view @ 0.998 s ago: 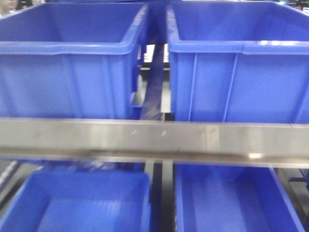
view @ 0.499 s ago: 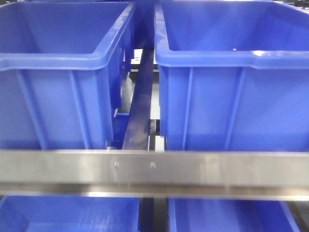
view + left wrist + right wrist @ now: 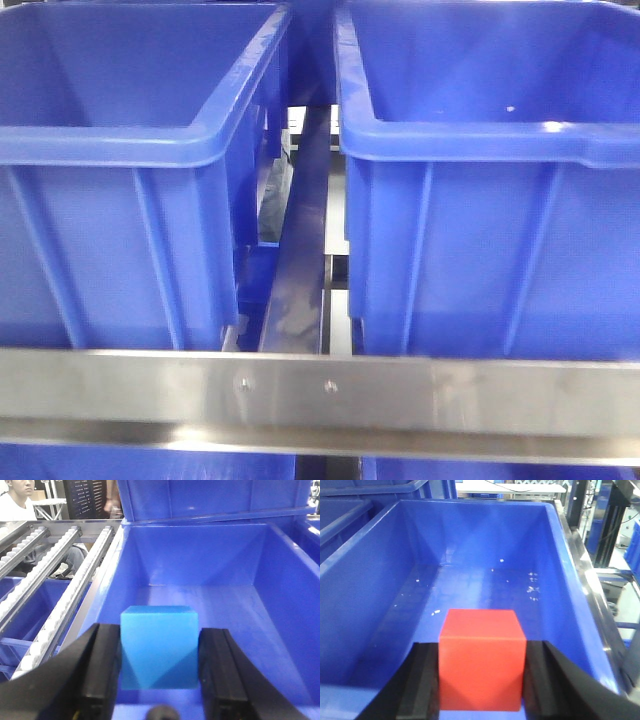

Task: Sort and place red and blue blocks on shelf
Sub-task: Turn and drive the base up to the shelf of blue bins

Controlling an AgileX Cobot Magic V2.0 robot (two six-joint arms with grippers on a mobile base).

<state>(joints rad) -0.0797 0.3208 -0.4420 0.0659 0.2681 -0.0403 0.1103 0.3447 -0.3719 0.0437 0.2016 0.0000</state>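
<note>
Steel shelf (image 3: 560, 395) framing fills the front view. Its brushed rail (image 3: 130, 395) runs along the bottom edge with two small screws (image 3: 243, 383) near the middle. Two blue bins (image 3: 120, 150) stand just behind the rail, side by side with a narrow gap between them. Their near walls hide their floors, and both are cut off at the frame's sides. More blue below the rail is cropped too far to identify.

From the left wrist, roller tracks (image 3: 65, 605) run along the left edge of a bin (image 3: 200, 555). A person (image 3: 17, 500) sits in the far left corner, half out of frame. The left gripper (image 3: 159, 652) is closed against the blue block (image 3: 159, 647), a black finger (image 3: 102, 665) pressed to each side. It holds the block over the bin's near edge. Whether the block touches the floor is hidden.

From the right wrist, another bin (image 3: 370, 605) has pale specks on its floor. Dark stands and a table at its far right corner are blurred. The right gripper (image 3: 481, 672) clamps the red block (image 3: 481, 659) at the bin's near end. The finger bases are cut off at the bottom. Which wrist view matches which front bin cannot be told.
</note>
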